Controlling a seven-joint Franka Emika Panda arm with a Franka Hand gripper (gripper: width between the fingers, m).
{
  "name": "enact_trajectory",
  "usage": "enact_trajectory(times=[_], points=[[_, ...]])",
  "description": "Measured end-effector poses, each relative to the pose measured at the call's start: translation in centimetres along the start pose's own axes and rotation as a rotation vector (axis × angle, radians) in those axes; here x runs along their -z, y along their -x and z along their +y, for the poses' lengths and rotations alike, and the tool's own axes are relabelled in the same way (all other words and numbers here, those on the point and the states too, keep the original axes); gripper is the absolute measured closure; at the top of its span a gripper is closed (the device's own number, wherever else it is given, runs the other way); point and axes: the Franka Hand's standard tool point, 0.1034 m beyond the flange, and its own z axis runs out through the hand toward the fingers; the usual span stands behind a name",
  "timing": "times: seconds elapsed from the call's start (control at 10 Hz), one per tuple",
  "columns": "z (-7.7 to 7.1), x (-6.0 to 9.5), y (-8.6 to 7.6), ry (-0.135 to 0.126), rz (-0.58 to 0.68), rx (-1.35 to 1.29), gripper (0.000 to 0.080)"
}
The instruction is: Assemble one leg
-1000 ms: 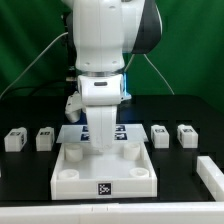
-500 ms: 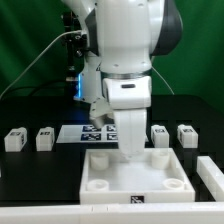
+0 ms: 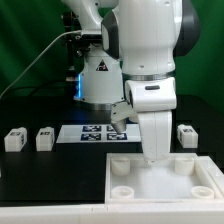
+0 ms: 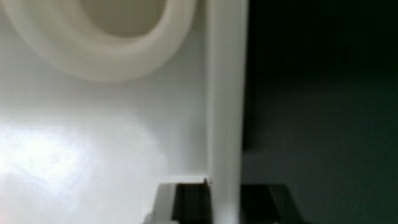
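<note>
My gripper (image 3: 153,154) is shut on the back wall of the large white square top (image 3: 165,186), which lies at the front on the exterior view's right. In the wrist view the gripper (image 4: 224,202) straddles that thin wall (image 4: 224,100), one dark finger (image 4: 185,203) on each side, with a corner hole (image 4: 116,35) nearby. Two legs (image 3: 14,140) (image 3: 45,138), small white blocks with marker tags, stand on the exterior view's left. A third leg (image 3: 187,134) stands on the right, behind the top. A fourth leg is hidden.
The marker board (image 3: 98,133) lies flat on the black table behind the top, partly covered by the arm. A white strip (image 3: 40,210) runs along the table's front edge. Cables hang behind the arm at the back.
The gripper has slid the top toward the exterior view's right, from the middle of the table to the right front. One leg on the right is now hidden behind the arm.
</note>
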Motion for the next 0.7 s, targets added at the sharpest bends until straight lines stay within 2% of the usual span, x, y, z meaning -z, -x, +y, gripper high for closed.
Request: enact_trajectory(times=[0.1, 0.3, 0.5, 0.6, 0.7], points=[[0.0, -0.01, 0.0, 0.001, -0.002, 0.005, 0.0738], [0.0, -0.05, 0.06, 0.034, 0.005, 0.012, 0.0738], [-0.03, -0.11, 0.11, 0.032, 0.005, 0.011, 0.0738], [-0.04, -0.11, 0.13, 0.032, 0.005, 0.01, 0.0557], [-0.03, -0.12, 0.15, 0.031, 0.005, 0.01, 0.0413]])
